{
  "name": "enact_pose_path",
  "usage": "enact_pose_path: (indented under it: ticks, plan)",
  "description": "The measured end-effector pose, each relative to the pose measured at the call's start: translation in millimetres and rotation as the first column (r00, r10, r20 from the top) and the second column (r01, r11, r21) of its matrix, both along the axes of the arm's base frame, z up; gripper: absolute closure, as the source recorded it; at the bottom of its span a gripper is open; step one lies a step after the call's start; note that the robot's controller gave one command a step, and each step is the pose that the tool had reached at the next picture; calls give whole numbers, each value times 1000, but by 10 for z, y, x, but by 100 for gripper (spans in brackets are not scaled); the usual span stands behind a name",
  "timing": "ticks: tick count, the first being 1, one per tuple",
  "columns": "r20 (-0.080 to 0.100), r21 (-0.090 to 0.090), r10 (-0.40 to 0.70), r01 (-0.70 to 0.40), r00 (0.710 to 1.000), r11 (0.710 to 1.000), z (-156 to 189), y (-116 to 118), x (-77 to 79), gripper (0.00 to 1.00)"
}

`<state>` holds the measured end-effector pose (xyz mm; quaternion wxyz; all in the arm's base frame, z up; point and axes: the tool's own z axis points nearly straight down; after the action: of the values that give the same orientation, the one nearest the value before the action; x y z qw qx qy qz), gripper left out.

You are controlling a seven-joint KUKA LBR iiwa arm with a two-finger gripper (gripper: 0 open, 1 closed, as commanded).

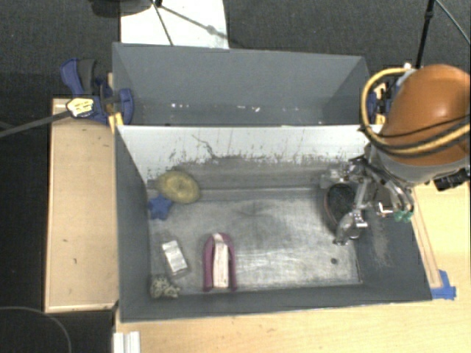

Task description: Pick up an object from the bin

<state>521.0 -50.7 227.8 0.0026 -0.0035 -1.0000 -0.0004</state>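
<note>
- Dark rounded thing (pixel 335 199): lies well right of the purple-and-white box (pixel 218 262) and farther back. I cannot tell if it is loose or part of the robot. If loose, I judge it light, smooth and apt to slip, so it is best pinched across its narrow width.
- Gripper (pixel 347 232): just beside that dark thing, low in the bin (pixel 280 142). I cannot tell whether it is parted or closed.
- The box looks stiff and flat-sided, so its long sides offer a surer hold.
- Left of the box: a silvery block (pixel 174 256) just beside it, a speckled lump (pixel 165 288) nearer the front, and a blue scrap (pixel 160 207) and a yellowish pad (pixel 179 186) farther back.
</note>
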Motion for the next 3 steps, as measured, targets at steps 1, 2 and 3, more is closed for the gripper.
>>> enact_pose_path:
  ticks: [1, 2, 3]
  plan:
    - [11, -2, -31, 31, 999, 1000, -182, -312, 275, 0]
    - [8, -1, -11, 11, 1000, 1000, -866, -704, 713, 0]
    - [3, -1, -187, 187, 982, 982, -1358, -1023, 502, 0]
